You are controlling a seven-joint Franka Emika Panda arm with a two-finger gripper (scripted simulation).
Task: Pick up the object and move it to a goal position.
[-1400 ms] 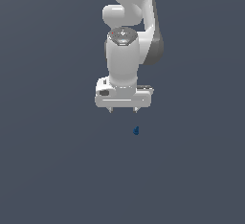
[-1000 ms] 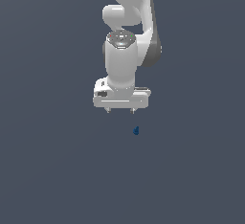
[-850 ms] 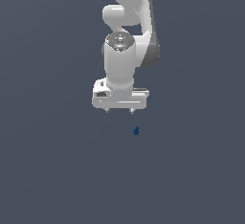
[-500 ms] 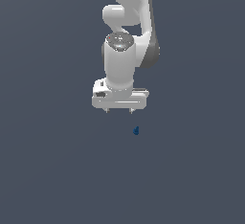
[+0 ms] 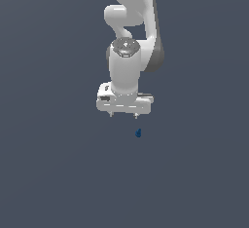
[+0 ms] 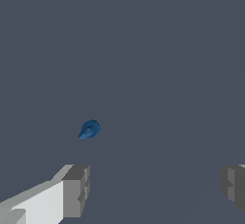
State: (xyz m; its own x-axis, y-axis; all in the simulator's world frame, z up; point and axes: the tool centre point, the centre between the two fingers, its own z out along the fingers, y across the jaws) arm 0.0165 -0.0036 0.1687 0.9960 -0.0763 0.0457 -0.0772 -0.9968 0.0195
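A plain dark slate-grey surface [image 5: 53, 173] fills the exterior view from edge to edge, even in tone and without markings, seams or edges. The wrist view shows the same flat grey ground [image 6: 158, 50], slightly lighter toward one side, with only a faint soft gradient across it. No other items, walls or fixtures show in either view; whether the surface is a worktop or a floor cannot be told.

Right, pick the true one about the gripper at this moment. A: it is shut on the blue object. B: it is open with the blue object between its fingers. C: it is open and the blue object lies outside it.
C: the gripper is open, with its fingers wide apart, and the blue object lies clear of it, untouched.
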